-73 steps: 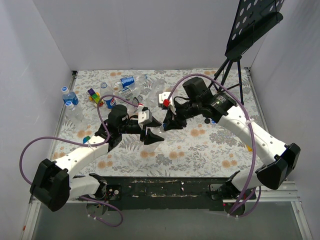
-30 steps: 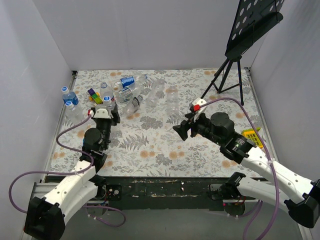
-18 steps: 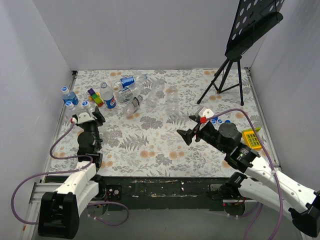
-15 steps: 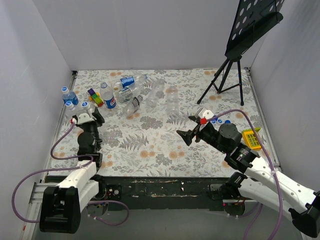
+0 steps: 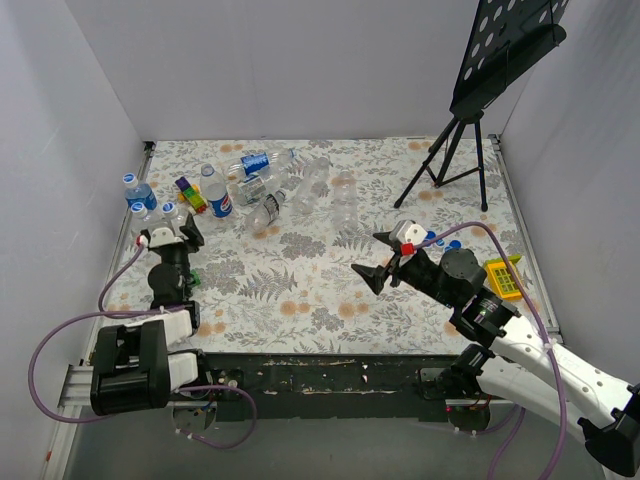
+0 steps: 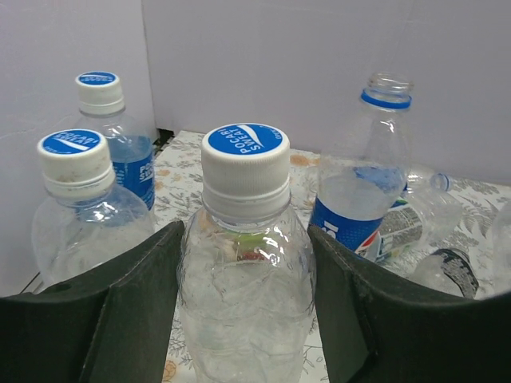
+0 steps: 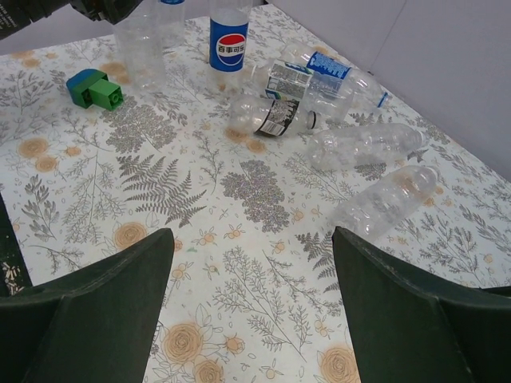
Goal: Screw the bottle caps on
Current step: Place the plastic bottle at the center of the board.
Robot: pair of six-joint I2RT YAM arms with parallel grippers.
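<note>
Upright on the floral-print bench (image 5: 300,290), as landmark: a clear plastic bottle with a blue-and-red Pepsi label (image 5: 217,195), neck open, blue ring at the rim.

Left of the Pepsi bottle, toward the side wall: 3 clear plastic bottles standing close together, each closed by a white screw cap with a blue printed top. Rightmost one of the 3 (image 6: 243,319) in the left hand (image 6: 245,239), its cap (image 6: 245,163) seated on the neck. Black fingers (image 6: 128,303) pressed against both sides of it, so clenched on that bottle. The other 2 capped bottles (image 6: 84,231) still further left of the Pepsi bottle.

Just left of the Pepsi bottle: a small multicoloured toy block (image 5: 188,192). Nearer the arm bases than the Pepsi bottle: a green-and-blue toy block (image 7: 94,88).

Right of the Pepsi bottle: several clear bottles lying on their sides, some labelled (image 7: 275,116), others bare (image 7: 367,148).

Well to the right of the Pepsi bottle and nearer the bases: the right hand (image 7: 251,239), above the bench, fingers spread wide, nothing between them, released.

Beyond that hand, far right of the Pepsi bottle: small blue round pieces (image 5: 431,238), perhaps loose caps, too small to tell. Further right again: a yellow toy block (image 5: 502,277). Far right and further back than the Pepsi bottle: a black tripod stand (image 5: 447,165).
</note>
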